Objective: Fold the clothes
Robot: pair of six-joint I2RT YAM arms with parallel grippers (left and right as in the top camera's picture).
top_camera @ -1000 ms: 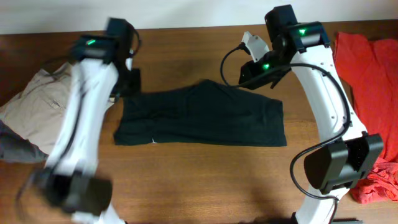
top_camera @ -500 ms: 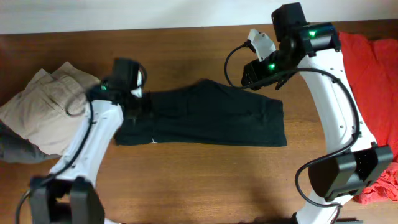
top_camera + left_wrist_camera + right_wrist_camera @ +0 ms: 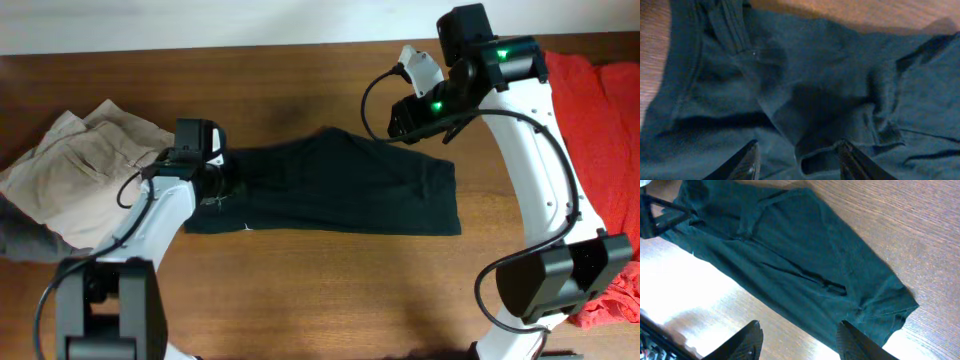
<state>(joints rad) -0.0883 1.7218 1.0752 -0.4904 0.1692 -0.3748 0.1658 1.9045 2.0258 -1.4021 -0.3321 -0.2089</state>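
Black T-shirt [image 3: 330, 190] flat on table [image 3: 300, 290], red garments [image 3: 590, 90] (overhead only) at right

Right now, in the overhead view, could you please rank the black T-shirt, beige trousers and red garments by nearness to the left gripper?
1. black T-shirt, under the left gripper
2. beige trousers, just left
3. red garments, far right

Plain black T-shirt [image 3: 340, 190], brown table [image 3: 300, 285]
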